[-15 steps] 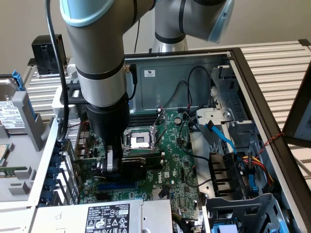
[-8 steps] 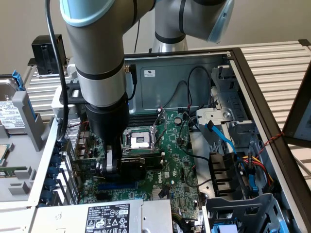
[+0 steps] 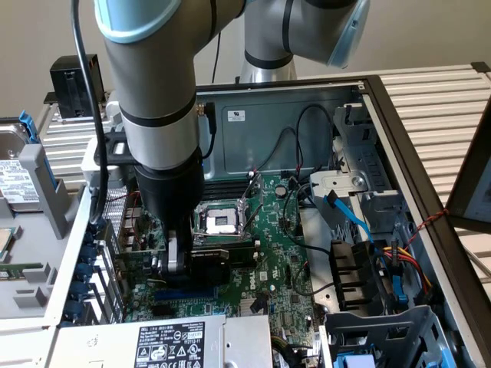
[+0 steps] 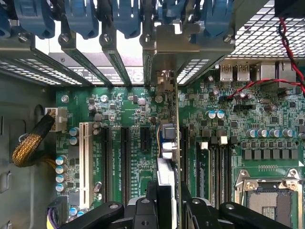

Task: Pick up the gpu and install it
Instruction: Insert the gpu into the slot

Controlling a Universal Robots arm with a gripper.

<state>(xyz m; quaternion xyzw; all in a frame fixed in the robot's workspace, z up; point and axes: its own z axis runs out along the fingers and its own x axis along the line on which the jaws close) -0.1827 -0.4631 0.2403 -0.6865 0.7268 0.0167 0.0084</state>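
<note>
In the exterior view my gripper point(image 3: 182, 261) is deep inside the open computer case, low over the green motherboard point(image 3: 280, 261). It is shut on the gpu point(image 3: 219, 257), whose black shroud shows just beside the CPU socket point(image 3: 222, 221). The wrist view looks along the gpu point(image 4: 167, 152) edge-on, held upright between my gripper's point(image 4: 169, 202) black fingers. Its silver end bracket point(image 4: 164, 57) reaches up to the case's rear slot openings. The card stands over the motherboard point(image 4: 138, 109), with black expansion slots point(image 4: 125, 162) to one side and memory slots point(image 4: 209, 167) to the other. I cannot tell whether its edge sits in a slot.
Blue bracket clips point(image 4: 128, 16) line the rear of the case. A white slot point(image 4: 86, 162) and a braided cable point(image 4: 28, 143) lie beside the expansion slots. The power supply point(image 3: 153, 341), a drive cage point(image 3: 383, 337) and blue and coloured cables point(image 3: 349, 215) crowd the case around the board.
</note>
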